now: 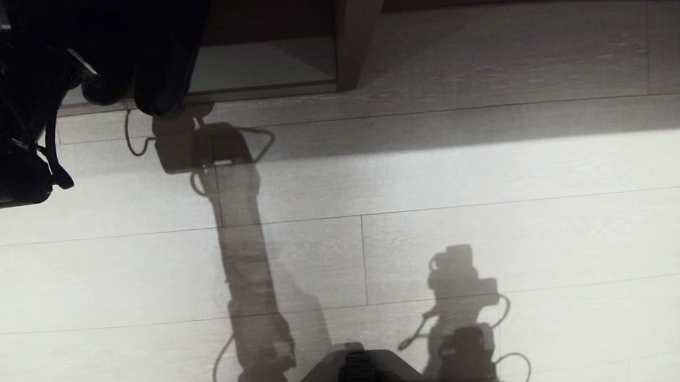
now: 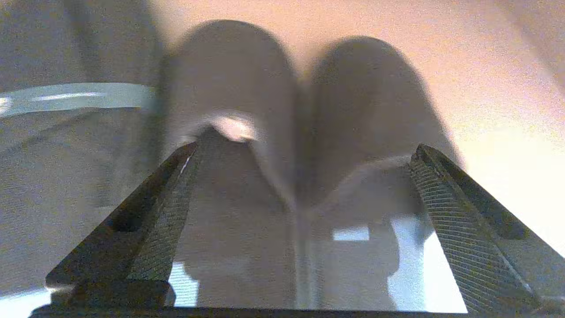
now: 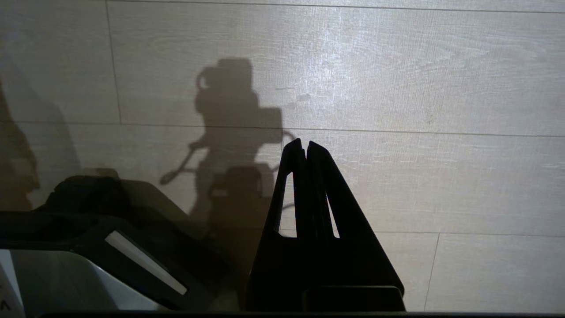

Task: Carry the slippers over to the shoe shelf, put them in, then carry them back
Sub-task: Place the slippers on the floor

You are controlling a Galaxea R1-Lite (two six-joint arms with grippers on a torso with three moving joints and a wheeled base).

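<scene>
Pale plank floor (image 1: 495,217); shoe shelf (image 1: 261,66) upper left; two slippers (image 2: 234,79) side by side, left gripper (image 2: 304,150) spread wide around, gripping nothing; right gripper (image 3: 304,143) closed, empty

dark slippers (image 2: 234,75), pale wood-grain floor (image 1: 496,234)

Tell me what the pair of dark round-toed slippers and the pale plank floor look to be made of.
Dark round-toed slippers: probably soft fabric, matt, no gloss on the rounded toes, though blurred. Pale plank floor: wood or wood-look laminate, with fine grain lines, straight plank seams and a faint sheen.
</scene>
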